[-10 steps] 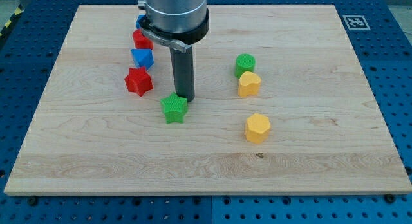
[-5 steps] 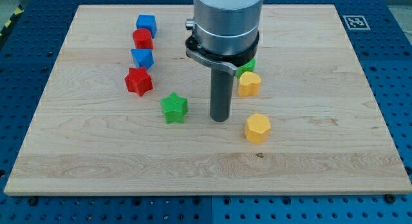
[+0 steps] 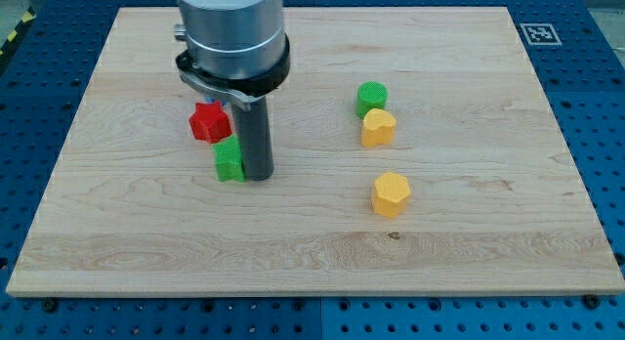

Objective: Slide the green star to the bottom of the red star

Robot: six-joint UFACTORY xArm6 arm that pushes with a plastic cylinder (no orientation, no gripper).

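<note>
Left of my tip (image 3: 258,176), touching it, sits the ridged plastic green star (image 3: 229,160), pushed leftward, now just below the red star (image 3: 207,122); no jaws exist.

Single camera view, no second view to overlap. It looks down at a steep slant from beyond the bottom edge of the wooden board (image 3: 312,252), facing toward the board's far edge, which appears narrower than the near one. Mid-range: the whole board fits, with blue perforated table (image 3: 586,135) visible around it. Arm housing (image 3: 232,32) cut off above the board's far edge.
</note>
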